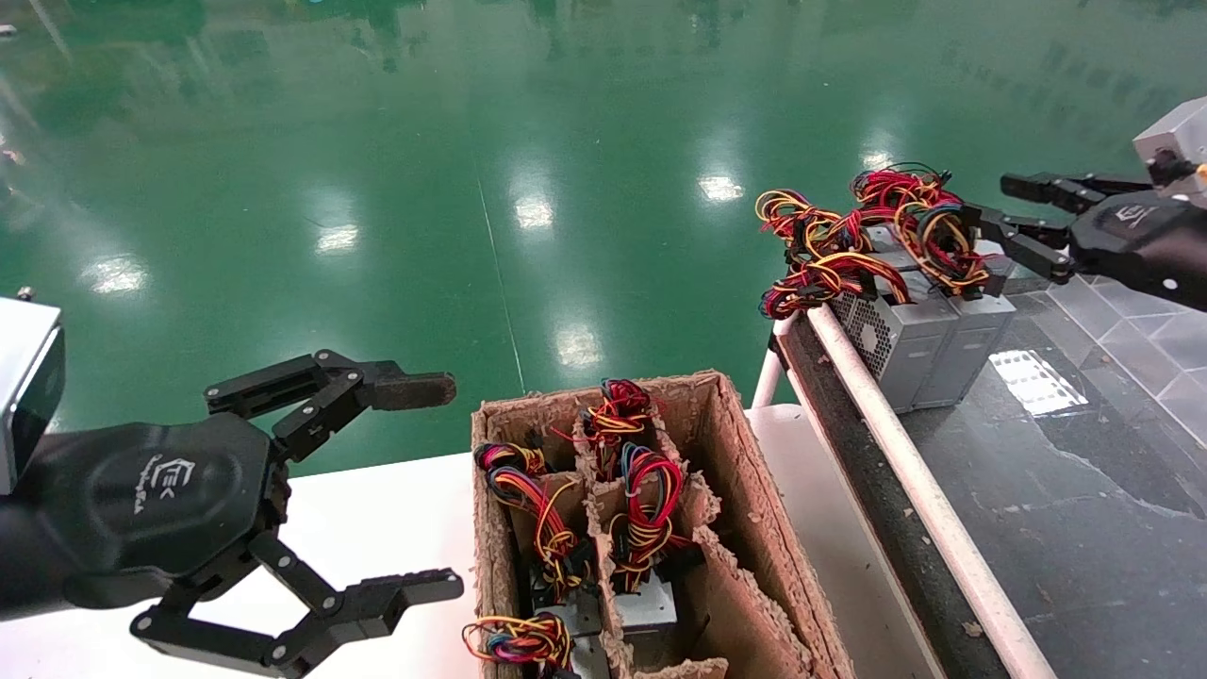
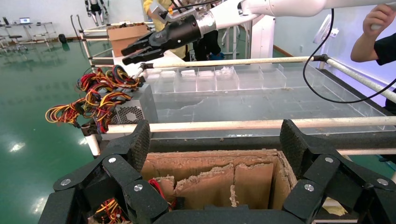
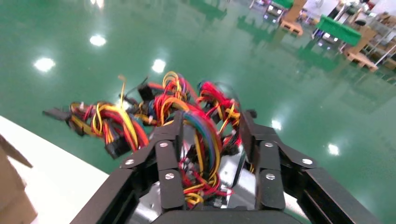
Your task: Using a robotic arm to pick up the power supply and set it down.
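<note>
The power supply [image 1: 971, 335] stood upright at the far right on the dark conveyor [image 1: 1056, 490], beside a like grey box [image 1: 891, 339]; the right gripper [image 1: 990, 209] hung over its wire bundle [image 1: 929, 226], fingers spread around the wires; the left gripper [image 1: 415, 486] hovered spread wide, near left of the cardboard box [image 1: 745, 528].

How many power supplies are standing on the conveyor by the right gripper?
At least 3 visible at the conveyor's end: one grey box nearer the rail, one beside it under the right gripper, more behind them. Wire bundles may hide more.
</note>
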Available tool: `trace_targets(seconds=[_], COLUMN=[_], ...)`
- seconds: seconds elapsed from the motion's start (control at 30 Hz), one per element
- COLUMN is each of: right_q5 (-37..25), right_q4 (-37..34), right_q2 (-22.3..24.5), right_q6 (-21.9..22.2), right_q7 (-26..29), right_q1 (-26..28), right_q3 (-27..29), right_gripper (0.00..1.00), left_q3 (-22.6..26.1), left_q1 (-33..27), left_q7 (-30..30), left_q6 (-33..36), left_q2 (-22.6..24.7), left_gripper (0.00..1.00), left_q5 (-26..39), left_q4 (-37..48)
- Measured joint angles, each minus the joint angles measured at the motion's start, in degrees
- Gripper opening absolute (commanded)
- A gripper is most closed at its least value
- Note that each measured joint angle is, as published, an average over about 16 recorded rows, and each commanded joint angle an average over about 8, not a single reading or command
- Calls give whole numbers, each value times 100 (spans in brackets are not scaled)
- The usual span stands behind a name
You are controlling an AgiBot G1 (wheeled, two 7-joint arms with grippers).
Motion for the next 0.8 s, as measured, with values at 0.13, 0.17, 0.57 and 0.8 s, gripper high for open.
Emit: trace_targets(seconds=[0.13, 0.17, 0.57, 0.8], right_q5=[163, 211, 782, 1101], right_q4=[62, 98, 1131, 1934], right_q2=[46, 60, 266, 399], right_q6=[-4, -9, -266, -517], right_q7=[-49, -52, 343, 767], right_q1=[-32, -53, -618, -1060], right_q3=[93, 116, 236, 234], right_gripper=[100, 100, 100, 100], left_q3=[0, 0, 0, 0], left_q1=[0, 0, 1, 1], left_q7=[0, 0, 1, 1], left_q6=[0, -1, -1, -1], left_q2=[0, 0, 0, 0], left_gripper=[100, 100, 100, 100], left_q5=[0, -1, -2, -2], left_q4=[0, 0, 1, 2])
